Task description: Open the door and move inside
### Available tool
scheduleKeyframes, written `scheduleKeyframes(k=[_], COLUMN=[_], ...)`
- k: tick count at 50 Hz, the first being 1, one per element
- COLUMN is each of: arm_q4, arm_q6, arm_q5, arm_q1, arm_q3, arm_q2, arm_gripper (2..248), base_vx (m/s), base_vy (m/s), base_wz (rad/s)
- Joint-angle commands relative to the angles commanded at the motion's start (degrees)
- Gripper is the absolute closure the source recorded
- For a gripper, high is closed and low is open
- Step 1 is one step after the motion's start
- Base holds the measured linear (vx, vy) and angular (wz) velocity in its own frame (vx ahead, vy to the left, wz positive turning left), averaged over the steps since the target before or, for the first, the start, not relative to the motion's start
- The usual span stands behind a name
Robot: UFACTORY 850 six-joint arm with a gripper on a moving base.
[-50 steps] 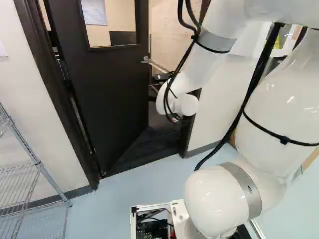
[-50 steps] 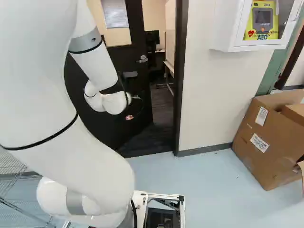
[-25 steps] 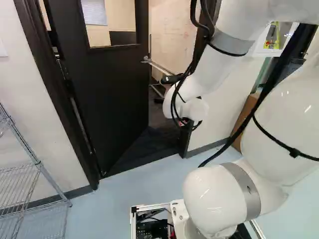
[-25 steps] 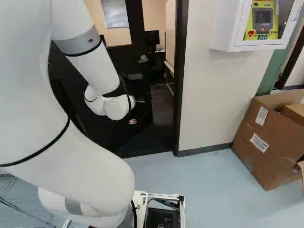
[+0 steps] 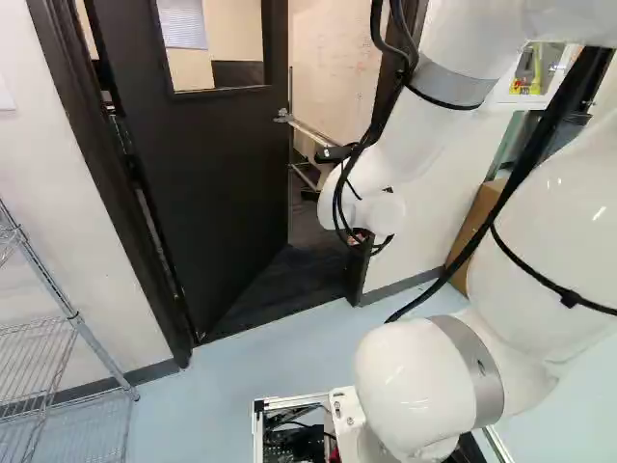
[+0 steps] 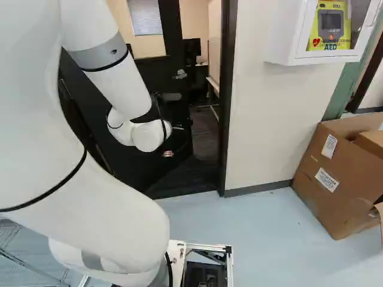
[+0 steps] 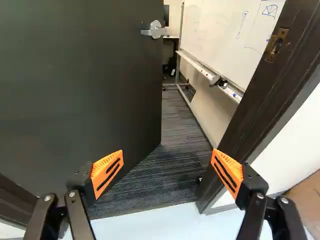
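Holds the gripper (image 6: 168,153) near the frame (image 7: 250,115), with both fingers (image 7: 106,172) spread wide apart. Has the door (image 7: 75,90) standing ajar, swung inward, ahead of one finger and out to that side. Shows the handle (image 7: 156,31) farther ahead, near the door's free edge and well apart from the fingers. Points the gap between the fingers at dark carpet (image 7: 175,145) ahead, and past that shows a whiteboard (image 7: 220,35) with a tray (image 7: 197,67) along its lower edge. Has the frame ahead of the other finger, with a strike plate (image 7: 276,45) set into it higher up. Cannot tell whether that finger touches the frame. Shows blue floor (image 7: 150,227) under the fingers, on the near side. Out past the frame-side finger, has a white wall (image 6: 269,119) bearing a cabinet (image 6: 284,51), and a cardboard box (image 6: 332,173) near its foot. Out past the door-side finger, shows a wire shelf (image 5: 76,325), well apart.
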Motion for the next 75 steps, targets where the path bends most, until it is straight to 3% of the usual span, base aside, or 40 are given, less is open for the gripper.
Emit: scheduleKeyframes(k=[47,75], arm_q4=[0.0,0.0], arm_q6=[0.0,0.0], arm_q5=[0.0,0.0], arm_q1=[0.0,0.0], arm_q3=[0.0,0.0], arm_q2=[0.0,0.0], arm_gripper=[3,3], base_vx=[0.042,0.161], base_vy=[0.003,0.091], base_wz=[0.012,0.217])
